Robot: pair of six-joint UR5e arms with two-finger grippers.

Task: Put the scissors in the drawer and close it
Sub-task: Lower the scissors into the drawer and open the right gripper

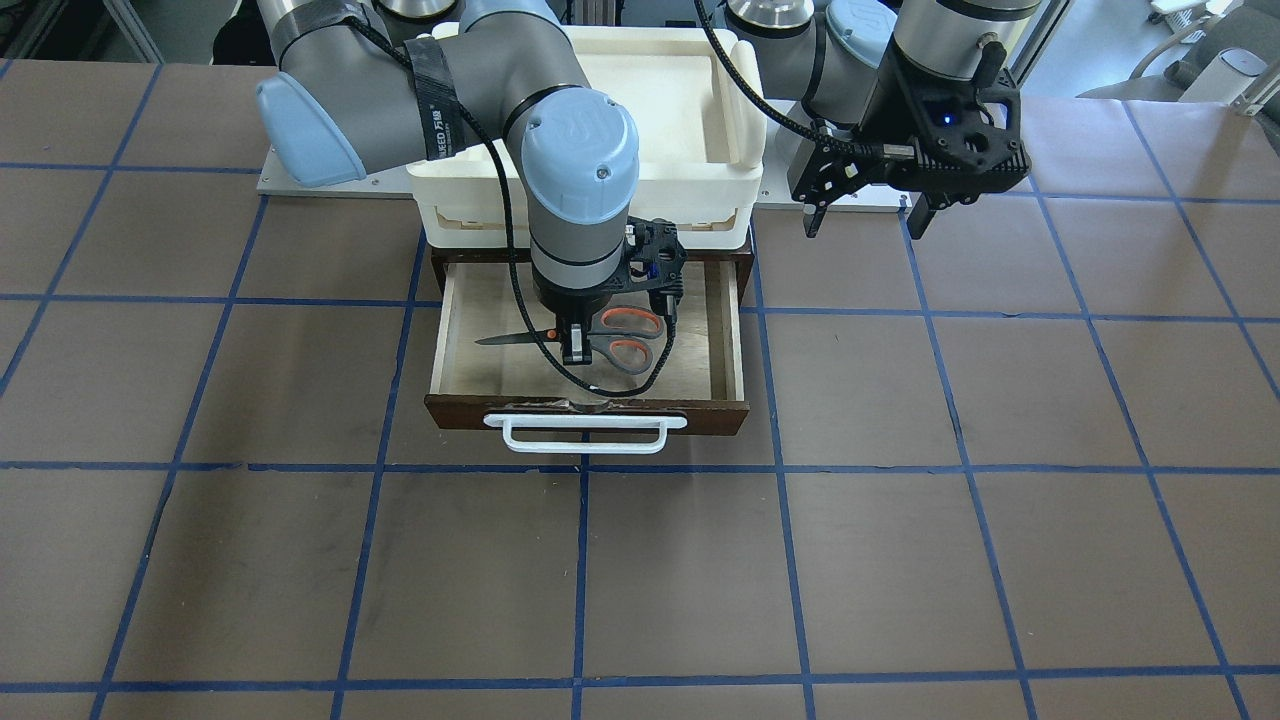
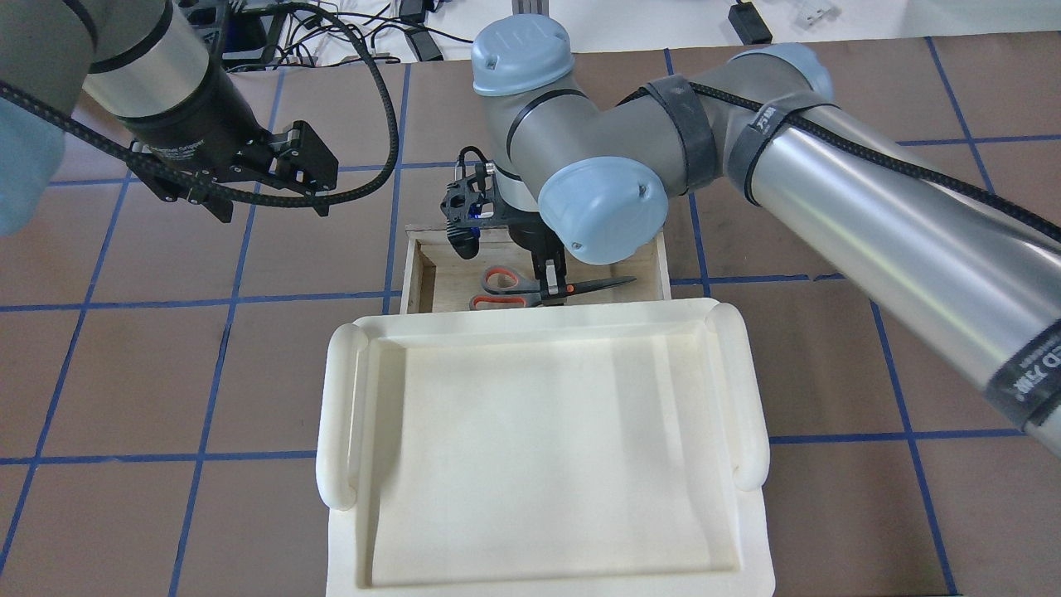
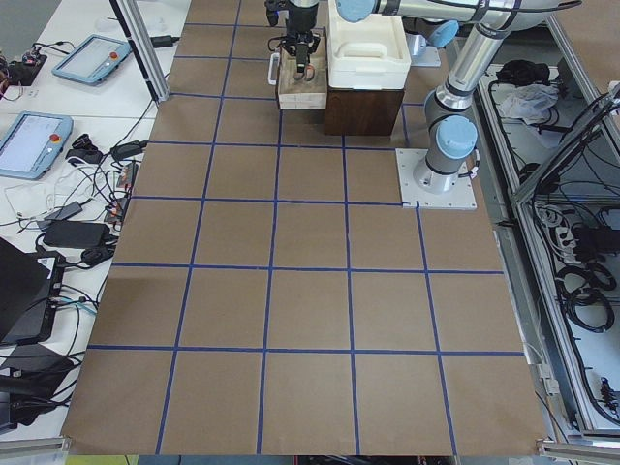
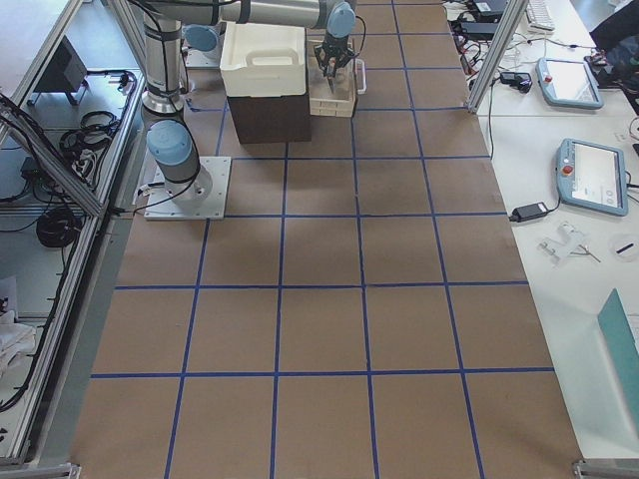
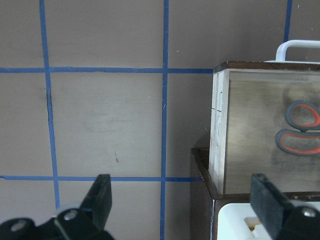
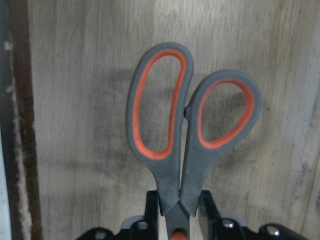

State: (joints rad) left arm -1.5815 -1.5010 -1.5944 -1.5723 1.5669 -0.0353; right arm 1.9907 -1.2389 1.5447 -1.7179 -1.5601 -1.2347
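The scissors [image 1: 622, 338], with grey handles lined in orange-red, lie flat inside the open drawer [image 1: 700, 412], blades pointing along its width. My right gripper [image 1: 575, 345] reaches down into the drawer and is shut on the scissors near their pivot. In the right wrist view its fingers [image 6: 206, 210] press both sides of the scissors [image 6: 172, 170] over the plywood drawer floor [image 6: 75, 100]. The overhead view shows the scissors [image 2: 506, 282] in the drawer [image 2: 412, 274]. My left gripper [image 2: 272, 207] is open and empty, raised beside the drawer [image 5: 250, 125].
A white plastic tray [image 2: 340, 431] sits on the dark cabinet above the drawer and overhangs its back part. The drawer's white bar handle [image 1: 585, 432] sticks out at the front. Brown table paper with blue grid lines [image 1: 900, 560] surrounds it.
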